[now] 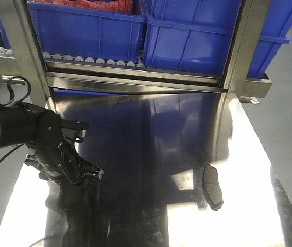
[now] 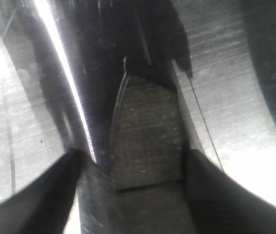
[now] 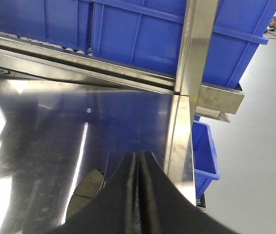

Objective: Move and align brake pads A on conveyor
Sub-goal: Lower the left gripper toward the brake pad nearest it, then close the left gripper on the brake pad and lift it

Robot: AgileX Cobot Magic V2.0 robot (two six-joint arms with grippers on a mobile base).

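Note:
One brake pad A (image 2: 147, 126), dark grey with a groove across it, sits lengthwise between the fingers of my left gripper (image 2: 130, 158), which is shut on it. The right finger (image 2: 215, 195) presses its edge, and the left finger (image 2: 40, 200) meets a grey strip along its other side. In the front view the left gripper (image 1: 86, 172) hangs low over the left of the steel table (image 1: 151, 134). Another brake pad A (image 1: 212, 188) lies flat at the table's right. My right gripper (image 3: 138, 156) is shut and empty on the near side of that pad (image 3: 86, 187). The steel table is the conveyor.
Blue plastic bins (image 1: 187, 31) sit on a roller rack behind the table, between two steel posts (image 1: 241, 51). A smaller blue bin (image 3: 205, 156) hangs beyond the table's right edge, with grey floor past it.

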